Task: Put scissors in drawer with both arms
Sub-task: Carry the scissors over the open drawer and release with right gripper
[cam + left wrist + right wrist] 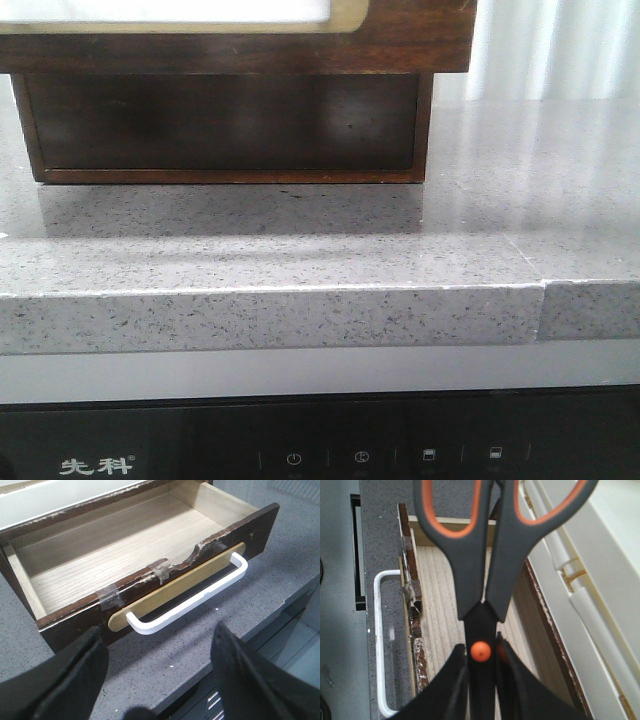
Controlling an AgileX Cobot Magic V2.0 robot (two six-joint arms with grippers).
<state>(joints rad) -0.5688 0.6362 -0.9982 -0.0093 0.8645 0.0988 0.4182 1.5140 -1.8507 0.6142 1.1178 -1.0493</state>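
Observation:
The drawer (125, 535) stands pulled open, with a pale wood floor, a chipped dark brown front, a tan strip and a white handle (200, 597). My left gripper (157, 635) is open and empty, over the counter just in front of that handle. My right gripper (482, 649) is shut on the scissors (472, 555), which have grey handles with orange lining and an orange pivot, gripped at the pivot. It holds them over the open drawer (442, 605). In the front view only the drawer front (400, 45) shows at the top edge, and neither gripper appears.
Grey speckled counter (300, 240) with its front edge (300, 290) close by, and a dark appliance panel (300, 450) below it. A dark recessed base (230, 120) sits under the drawer front. Cream cabinet panels (580, 580) rise beside the drawer. Clear tape (160, 570) patches the drawer's chipped rim.

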